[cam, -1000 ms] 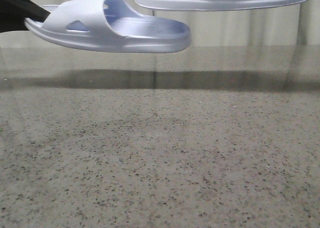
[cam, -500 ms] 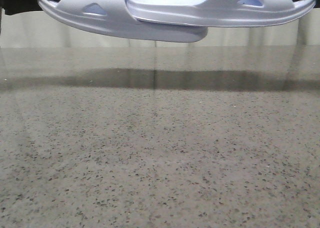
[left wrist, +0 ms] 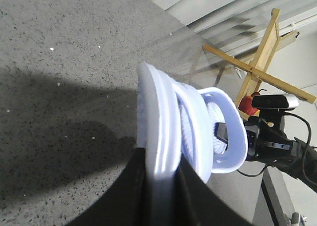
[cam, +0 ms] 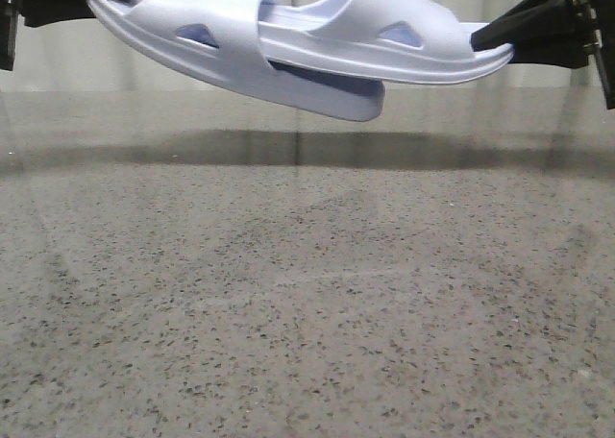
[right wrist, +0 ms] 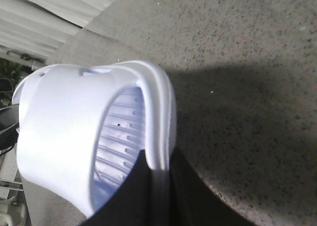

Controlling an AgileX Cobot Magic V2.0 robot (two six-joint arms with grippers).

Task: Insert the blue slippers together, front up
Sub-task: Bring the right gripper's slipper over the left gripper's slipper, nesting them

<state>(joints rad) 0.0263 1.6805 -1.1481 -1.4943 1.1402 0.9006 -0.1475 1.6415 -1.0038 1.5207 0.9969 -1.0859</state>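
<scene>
The left tool (cam: pixel 85 4) reaches in from the far left, high above the worktop, its dark fingers (left wrist: pixel 129 196) clamped on the toe end of one slipper (cam: pixel 207 44), one finger on each face of the sole. The right tool (cam: pixel 509 42) comes in from the far right at about the same height, its fingers (right wrist: pixel 190 196) likewise pinching the toe end of the other slipper (cam: pixel 384 44). The two tools point toward each other across the scene, well apart, neither touching the worktop.
</scene>
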